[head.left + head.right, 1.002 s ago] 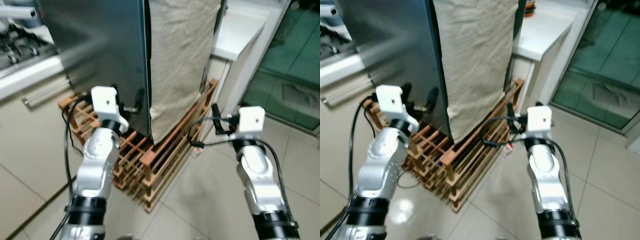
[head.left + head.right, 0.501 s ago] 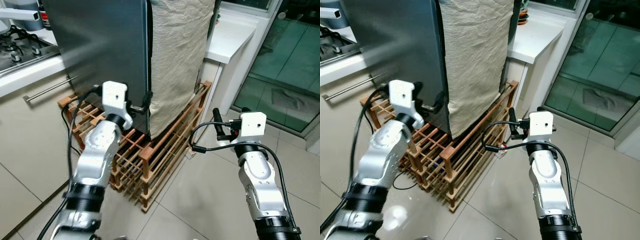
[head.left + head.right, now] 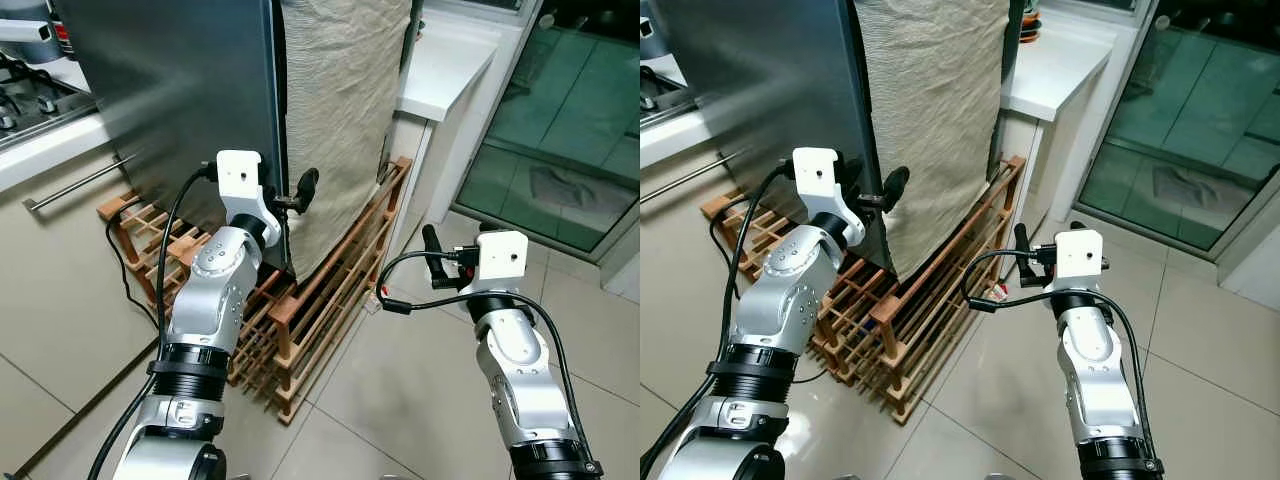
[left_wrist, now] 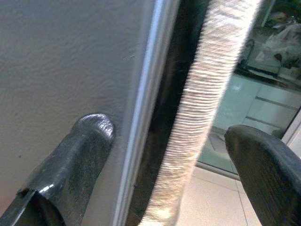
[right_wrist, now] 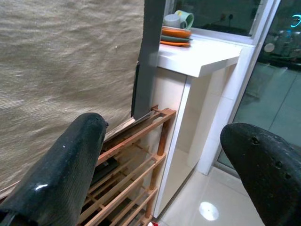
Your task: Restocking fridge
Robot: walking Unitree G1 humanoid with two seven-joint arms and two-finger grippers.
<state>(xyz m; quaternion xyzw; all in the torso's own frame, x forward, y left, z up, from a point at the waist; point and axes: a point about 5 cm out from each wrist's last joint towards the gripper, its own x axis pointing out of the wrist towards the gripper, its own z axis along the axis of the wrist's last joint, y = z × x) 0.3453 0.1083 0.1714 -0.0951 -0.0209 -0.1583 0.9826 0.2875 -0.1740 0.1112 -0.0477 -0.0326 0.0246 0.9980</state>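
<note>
Fridge (image 3: 190, 90): tall dark grey cabinet standing on a slatted wooden rack (image 3: 300, 320) on the tiled floor, its long axis upright, door shut by the look of it. A beige cloth (image 3: 340, 120) hangs down the side face next to the door's vertical edge; beyond it a white counter (image 3: 445, 70) carries a stack of orange plates (image 5: 176, 35) and a cup at its far end. Left gripper (image 3: 292, 196): your nearer tool, raised at the fridge's front corner, fingers spread; in the left wrist view one finger (image 4: 80, 155) lies against the grey door face and the other (image 4: 265, 165) stands clear on the cloth side, so the door edge and its dark seam run straight up between them. That is the relation to mind: the edge lies directly ahead of the pincer and parallel to the gap, so a grip there looks a matter of reaching in a little further, then pulling outward. Right gripper (image 3: 432, 248): held out over the floor well apart from the fridge, fingers spread, holding nothing, pointed toward the rack and cloth. No goods for stocking can be seen; opening the door appears to be the step in hand.
</note>
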